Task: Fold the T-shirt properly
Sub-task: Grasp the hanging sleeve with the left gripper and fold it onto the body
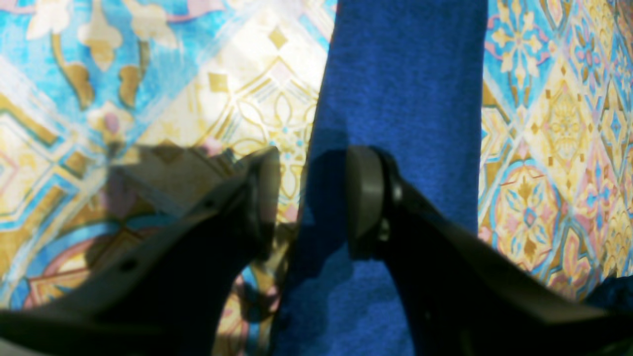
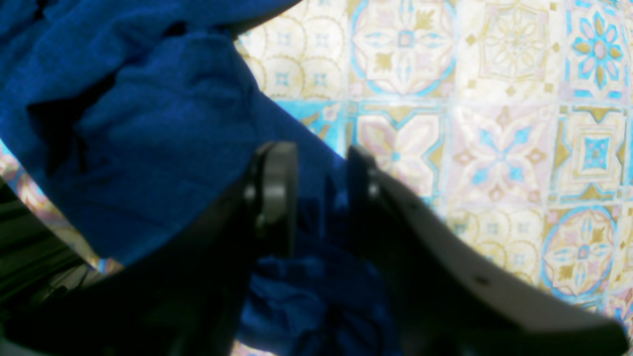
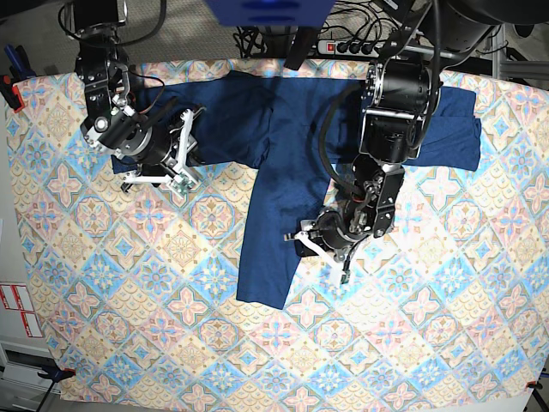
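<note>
The T-shirt point(image 3: 283, 120) is plain dark navy and lies spread along the far side of the table, with one long sleeve point(image 3: 266, 249) reaching toward the front. My left gripper point(image 3: 319, 256) stands at that sleeve's right edge. In the left wrist view the left gripper point(image 1: 314, 198) is open, straddling the edge of the sleeve point(image 1: 405, 79), which lies flat. My right gripper point(image 3: 189, 150) is at the shirt's left end. Seen from its wrist, the right gripper point(image 2: 319, 190) is open, with bunched T-shirt fabric point(image 2: 148, 123) in and below the gap.
A pastel patterned tablecloth point(image 3: 171, 283) covers the whole table. A power strip point(image 3: 347, 47) and cables lie beyond the far edge. A blue block point(image 3: 270, 10) sits at the top centre. Clamps hold the cloth at the corners.
</note>
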